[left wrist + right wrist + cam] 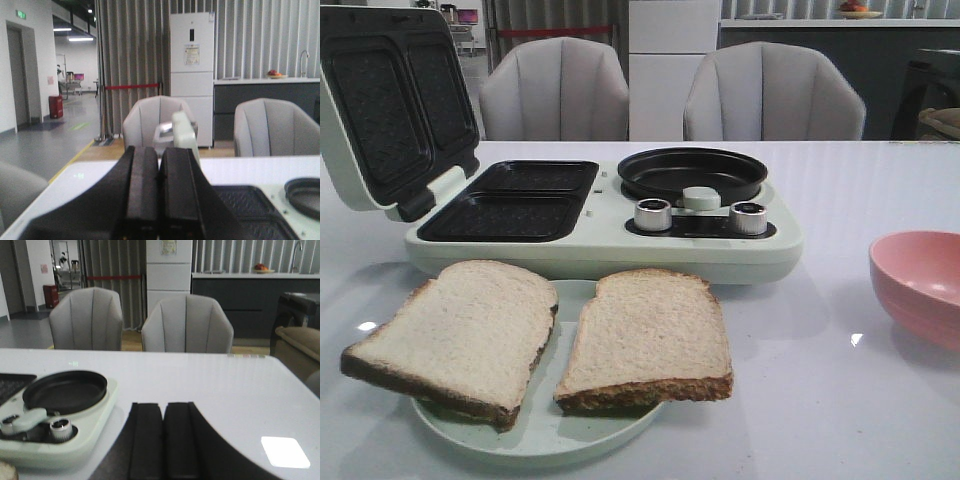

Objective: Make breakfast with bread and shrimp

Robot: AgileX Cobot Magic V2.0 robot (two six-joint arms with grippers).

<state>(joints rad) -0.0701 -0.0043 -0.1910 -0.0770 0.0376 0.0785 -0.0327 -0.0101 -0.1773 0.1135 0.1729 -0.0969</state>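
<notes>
Bread fills plate; both arms level, fingers pressed together.

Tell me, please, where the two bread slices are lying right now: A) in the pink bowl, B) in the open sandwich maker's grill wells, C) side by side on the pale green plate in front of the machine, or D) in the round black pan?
C: both bread slices rest side by side on the pale green plate, in front of the sandwich maker, whose grill wells hold nothing.
</notes>
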